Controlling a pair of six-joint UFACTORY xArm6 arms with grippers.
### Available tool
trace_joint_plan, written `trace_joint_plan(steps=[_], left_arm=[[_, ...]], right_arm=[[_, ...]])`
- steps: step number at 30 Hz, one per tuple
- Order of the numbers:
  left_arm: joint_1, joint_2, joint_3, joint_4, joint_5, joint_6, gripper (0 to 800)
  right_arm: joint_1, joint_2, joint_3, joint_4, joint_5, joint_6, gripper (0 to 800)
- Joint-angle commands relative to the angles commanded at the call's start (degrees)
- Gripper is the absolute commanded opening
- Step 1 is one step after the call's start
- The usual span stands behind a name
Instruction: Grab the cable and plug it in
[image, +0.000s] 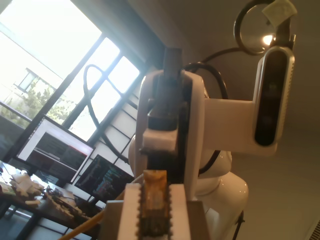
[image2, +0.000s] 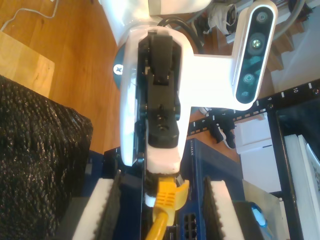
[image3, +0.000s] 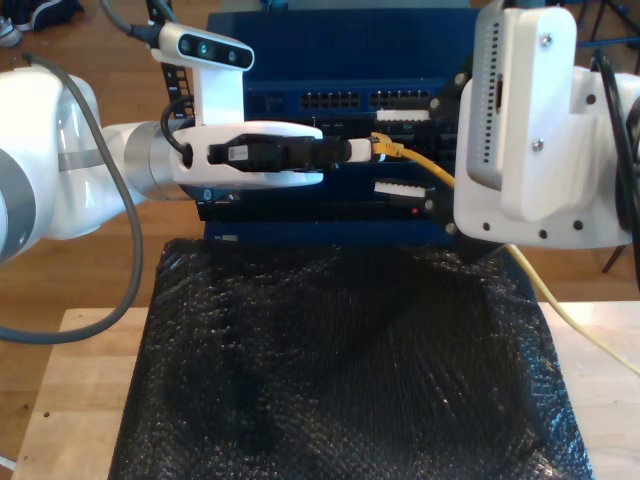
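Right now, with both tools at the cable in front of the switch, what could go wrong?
My first tool is shut on the plug of the cable, nose to nose with my open second tool; if either advances, they could collide. The cable trails behind the second arm and over the table, so it could snag and twist the plug. Alignment with the blue switch ports is hard to judge; a push might jam.
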Motion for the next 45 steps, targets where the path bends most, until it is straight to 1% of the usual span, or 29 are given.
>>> trace_joint_plan(steps=[20, 26, 33, 45], left_arm=[[0.0, 0.0, 0.1, 0.1, 0.3, 0.0, 20], [-0.1, 0.0, 0.3, 0.1, 0.3, 0.0, 20], [-0.1, 0.0, 0.3, 0.1, 0.3, 0.0, 20], [-0.1, 0.0, 0.3, 0.1, 0.2, -0.1, 20]], right_arm=[[0.0, -0.1, -0.1, 0.2, -0.1, 0.2, 318], [0.0, -0.1, 0.0, 0.4, -0.2, 0.4, 251], [0.0, -0.1, 0.0, 0.4, -0.2, 0.4, 229], [-0.1, -0.5, 0.0, 0.4, -0.2, 0.4, 220]])
